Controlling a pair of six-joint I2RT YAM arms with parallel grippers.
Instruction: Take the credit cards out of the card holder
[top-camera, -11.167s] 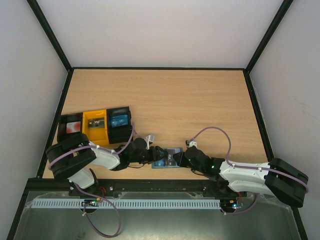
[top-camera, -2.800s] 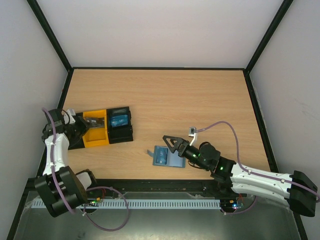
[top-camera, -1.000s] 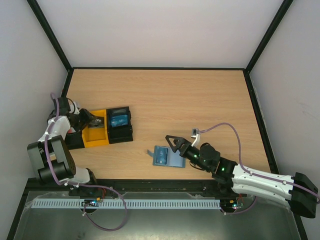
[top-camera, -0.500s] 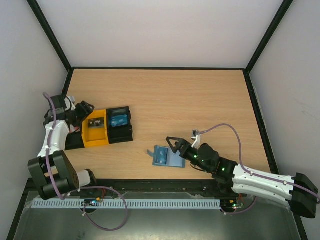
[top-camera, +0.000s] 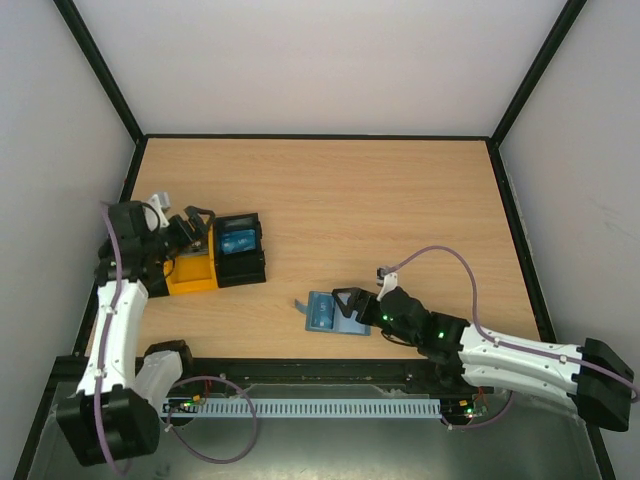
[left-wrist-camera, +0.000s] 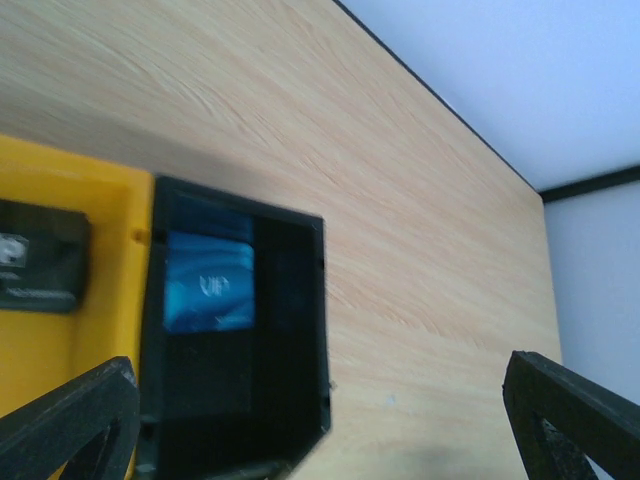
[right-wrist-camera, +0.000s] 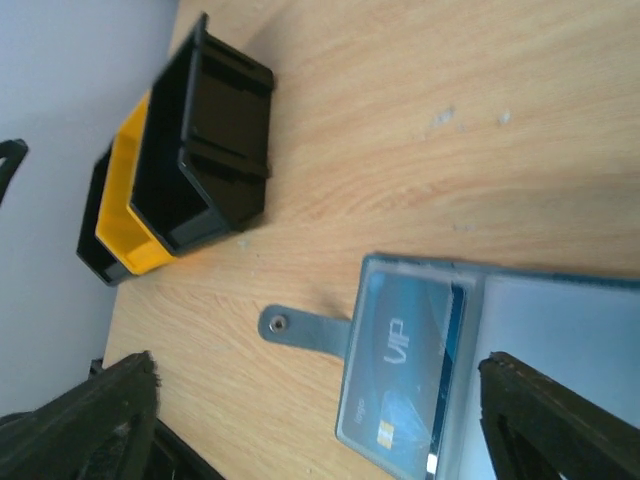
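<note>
Top view: teal-blue soft folding card holder (top-camera: 330, 313) lies opened flat at lower centre of wooden table (top-camera: 350, 190), pockets exposed. Right claw (top-camera: 347, 300) is spread wide over it, gripping nothing. Left claw (top-camera: 193, 226), far left, is wide and empty by yellow box tray (top-camera: 190, 272).
Left wrist: black box tray (left-wrist-camera: 240, 400) holds blue card (left-wrist-camera: 208, 282); bare table to the right.
Right wrist: VIP card (right-wrist-camera: 400, 365) sits in the holder; free room on the tab side.

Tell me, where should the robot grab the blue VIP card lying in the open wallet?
Probably by its long edge beside the fold. The VIP card lies flat in the open card holder, so a grab from above finds nothing to pinch. That inner edge looks bare, and the right gripper is on that side, jaws open: slide in low from there.
</note>
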